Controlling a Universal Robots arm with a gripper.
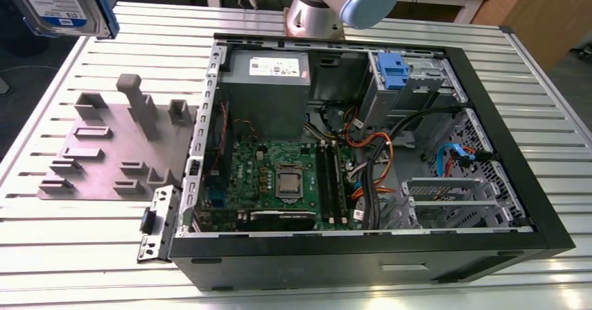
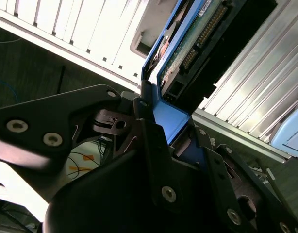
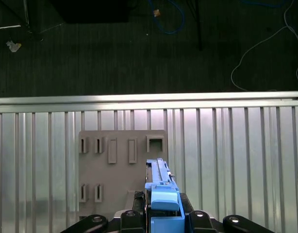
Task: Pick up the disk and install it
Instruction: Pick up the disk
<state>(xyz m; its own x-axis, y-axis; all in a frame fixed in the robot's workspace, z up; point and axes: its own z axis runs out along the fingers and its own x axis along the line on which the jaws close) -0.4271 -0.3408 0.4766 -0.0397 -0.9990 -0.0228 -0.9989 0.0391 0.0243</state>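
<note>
The disk, silver-grey with a white-and-blue label and blue side rails, hangs in the air at the exterior view's upper left, above the table's far corner. In the first wrist view the disk stands edge-on over the grey fixture plate, and my gripper is shut on its blue rail. In the second wrist view the disk's connector end sticks out past my gripper, whose black fingers clamp the rail.
An open computer case lies on the slatted metal table, with the motherboard, cables and a drive cage carrying a blue latch. The grey fixture plate with slots and posts lies beside the case. The arm's base stands behind the case.
</note>
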